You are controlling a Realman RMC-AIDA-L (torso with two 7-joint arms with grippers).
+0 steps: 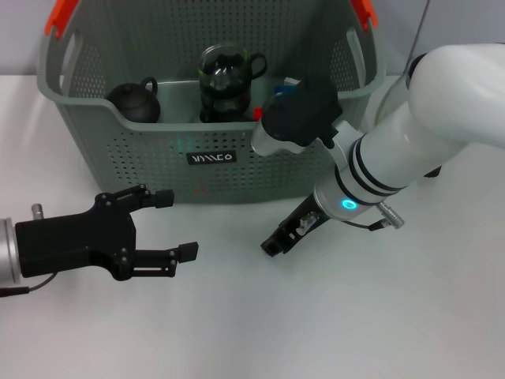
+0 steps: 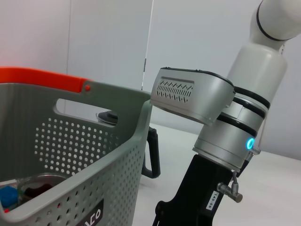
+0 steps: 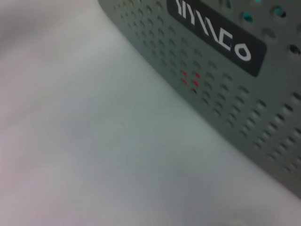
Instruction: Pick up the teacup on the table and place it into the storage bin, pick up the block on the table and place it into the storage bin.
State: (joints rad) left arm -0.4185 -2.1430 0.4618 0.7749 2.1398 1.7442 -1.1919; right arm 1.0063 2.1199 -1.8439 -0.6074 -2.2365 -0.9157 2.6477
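The storage bin (image 1: pixel 118 170), grey-green with perforated walls and orange handle clips, stands at the back centre of the white table. Inside it the teacup (image 1: pixel 225 79), clear glass with a black handle, stands upright near the middle. The blue block (image 1: pixel 286 85) lies inside at the right, mostly hidden behind my right wrist; the left wrist view shows the block (image 2: pixel 8 195) low in the bin (image 2: pixel 117 165). My left gripper (image 1: pixel 176 224) is open and empty, in front of the bin's left half. My right gripper (image 1: pixel 276 241) hangs low over the table before the bin's right half.
A small black teapot (image 1: pixel 130 103) sits in the bin's left part. The right wrist view shows only the bin's front wall with its black label (image 3: pixel 218 37) and bare table (image 3: pixel 94 155). My right forearm (image 1: pixel 426 134) crosses in front of the bin's right corner.
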